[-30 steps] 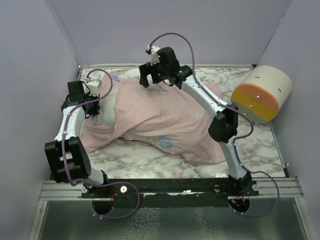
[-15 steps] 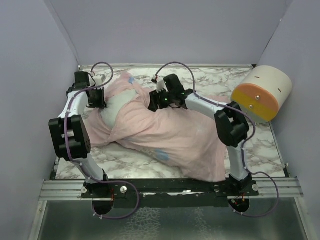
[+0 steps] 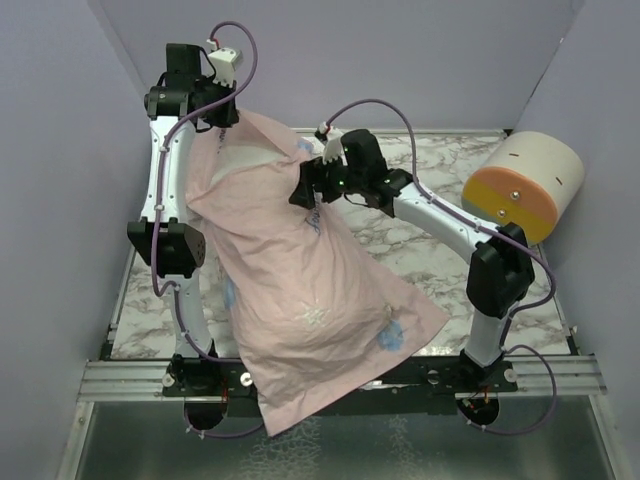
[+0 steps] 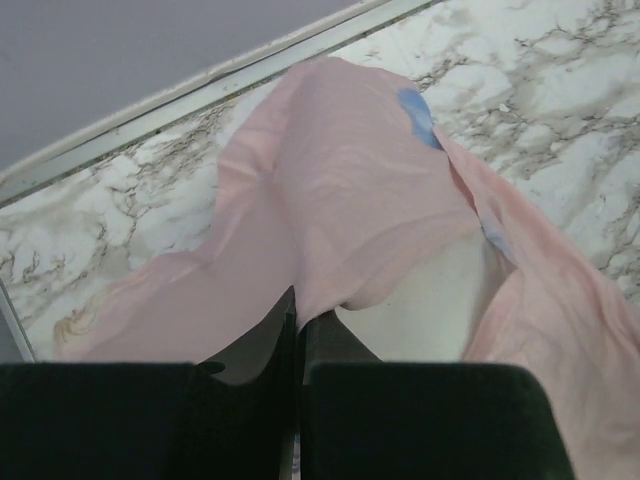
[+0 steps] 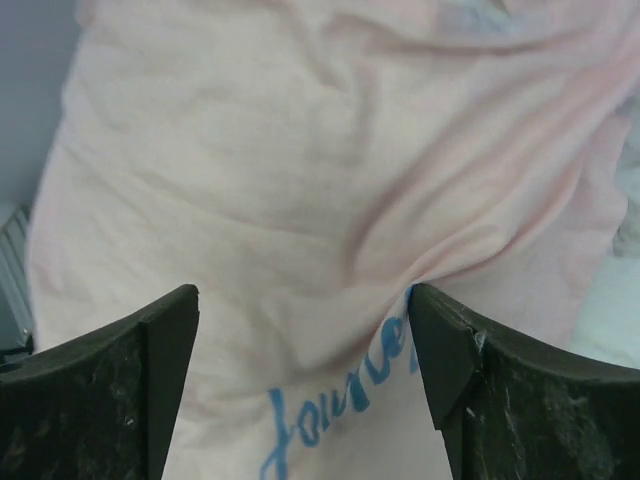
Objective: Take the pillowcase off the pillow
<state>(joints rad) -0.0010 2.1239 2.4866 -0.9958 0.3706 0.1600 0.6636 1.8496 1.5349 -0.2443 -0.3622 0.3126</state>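
the pillowcase (image 3: 300,300) hangs from the raised left gripper (image 3: 205,108), which is clenched on its hem, and trails to the table (image 3: 450,160) edge nearest the arms. thin, limp cloth, likely slippery (a hem pinch seems best). the right gripper (image 3: 305,188) gapes, released, against it. the pillow (image 4: 430,300) barely shows inside; its bulk is hidden.

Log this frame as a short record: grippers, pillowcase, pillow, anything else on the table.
left gripper: shut on pillowcase edge, raised high, far left
right gripper: open, facing the pillowcase
pillowcase: slants from left gripper down past the near table edge
pillow: inside, white showing at the opening
cylinder: far right, apart from the fabric
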